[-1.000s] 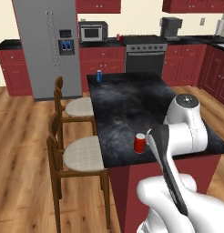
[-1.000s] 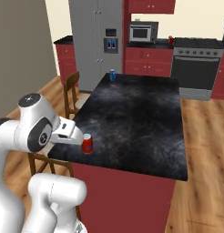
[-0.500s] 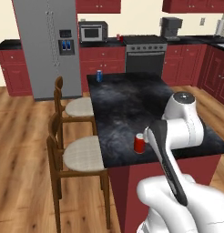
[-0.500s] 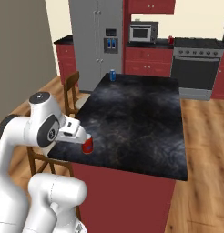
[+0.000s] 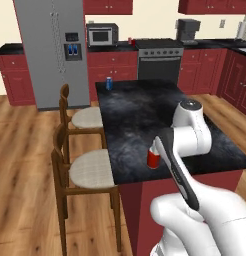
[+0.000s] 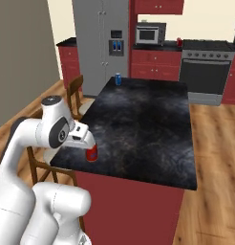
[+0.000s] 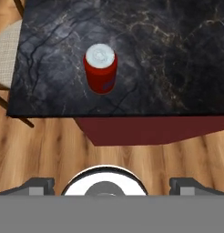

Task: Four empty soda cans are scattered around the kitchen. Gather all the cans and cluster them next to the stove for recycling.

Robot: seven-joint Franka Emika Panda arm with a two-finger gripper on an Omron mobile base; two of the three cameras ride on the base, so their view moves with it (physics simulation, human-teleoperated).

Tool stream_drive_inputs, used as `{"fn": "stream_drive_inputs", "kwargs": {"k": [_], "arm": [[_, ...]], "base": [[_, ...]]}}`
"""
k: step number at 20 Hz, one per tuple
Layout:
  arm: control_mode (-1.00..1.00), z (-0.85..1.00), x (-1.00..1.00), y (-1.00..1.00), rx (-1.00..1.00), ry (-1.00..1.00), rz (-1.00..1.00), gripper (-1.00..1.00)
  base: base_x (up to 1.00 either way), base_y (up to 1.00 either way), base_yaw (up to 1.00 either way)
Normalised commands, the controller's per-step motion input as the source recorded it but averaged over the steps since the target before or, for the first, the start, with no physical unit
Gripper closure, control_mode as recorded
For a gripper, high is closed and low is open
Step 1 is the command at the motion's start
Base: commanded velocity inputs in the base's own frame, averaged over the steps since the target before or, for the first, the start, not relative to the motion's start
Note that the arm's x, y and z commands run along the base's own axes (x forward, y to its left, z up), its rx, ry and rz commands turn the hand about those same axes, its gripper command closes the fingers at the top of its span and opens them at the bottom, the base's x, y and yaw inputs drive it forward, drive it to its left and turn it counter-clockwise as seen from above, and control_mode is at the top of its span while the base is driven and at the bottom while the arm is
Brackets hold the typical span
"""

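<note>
Where the kitchen's dark red cabinets (image 5: 112,65) line the back wall, the stove (image 6: 205,67) stands beside them with a red can (image 5: 129,41) on the counter just to its left. Nearer, the black marbled island (image 6: 138,124) carries a blue and white can (image 5: 109,83) at its far corner and an upright red soda can (image 7: 100,68) near its front edge. Just short of that can hangs the gripper (image 6: 86,139), jaws spread wide, holding nothing.
</note>
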Motion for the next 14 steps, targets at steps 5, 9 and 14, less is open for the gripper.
{"fn": "stream_drive_inputs", "kwargs": {"k": [5, 9, 14], "arm": [[-1.00, -0.18, 0.28, 0.03, 0.00, 0.01, 0.00, -1.00], [-1.00, -0.22, 0.28, 0.07, 0.00, 0.00, 0.01, -1.00], [-1.00, -0.25, 0.23, 0.01, 0.00, 0.00, 0.04, -1.00]], "base": [[0.00, 0.00, 0.00], [0.00, 0.00, 0.00], [0.00, 0.00, 0.00]]}}
